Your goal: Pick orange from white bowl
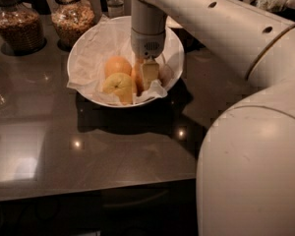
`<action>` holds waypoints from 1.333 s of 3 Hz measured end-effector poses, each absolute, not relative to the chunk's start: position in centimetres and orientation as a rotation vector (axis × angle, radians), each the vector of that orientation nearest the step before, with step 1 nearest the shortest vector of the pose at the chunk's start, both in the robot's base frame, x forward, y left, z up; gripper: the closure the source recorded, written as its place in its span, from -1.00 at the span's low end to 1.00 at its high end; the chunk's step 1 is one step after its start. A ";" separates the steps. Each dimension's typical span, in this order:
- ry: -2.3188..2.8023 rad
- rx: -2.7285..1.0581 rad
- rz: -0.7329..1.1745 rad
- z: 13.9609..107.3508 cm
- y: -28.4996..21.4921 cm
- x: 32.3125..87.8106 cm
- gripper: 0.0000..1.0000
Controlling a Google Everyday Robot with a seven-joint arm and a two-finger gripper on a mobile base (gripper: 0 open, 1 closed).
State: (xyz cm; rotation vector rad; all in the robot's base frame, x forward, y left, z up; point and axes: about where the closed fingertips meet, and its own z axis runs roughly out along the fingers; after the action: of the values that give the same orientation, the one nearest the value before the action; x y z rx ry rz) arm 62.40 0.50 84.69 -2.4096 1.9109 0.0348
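Note:
The white bowl (83, 43), lined with crumpled white paper, stands on the dark counter. It holds a paler orange (118, 64) at the left, a yellow-green fruit (120, 86) in front, and the deep-orange orange (136, 75) at the right. My gripper (145, 78) reaches straight down into the bowl. It sits right against the deep-orange orange and hides most of it. Only a strip of the orange's left side shows.
Two glass jars of grains (18, 23) (73, 14) stand behind the bowl at the left. My arm (221, 28) crosses above the bowl's right side, and the robot's white body (255, 171) fills the lower right. The counter's front edge (88, 188) runs below the bowl.

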 end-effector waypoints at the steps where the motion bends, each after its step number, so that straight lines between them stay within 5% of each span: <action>1: 1.933 -2.339 0.052 85.5 -0.2 62.6 0.39; 2: 1.912 -2.254 0.121 88.9 -2.6 60.8 0.85; 4: 1.737 -2.130 0.386 96.8 -4.9 56.2 1.00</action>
State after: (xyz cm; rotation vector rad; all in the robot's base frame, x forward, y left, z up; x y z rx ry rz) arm 56.16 -4.89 96.81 -2.1302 1.7368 0.3859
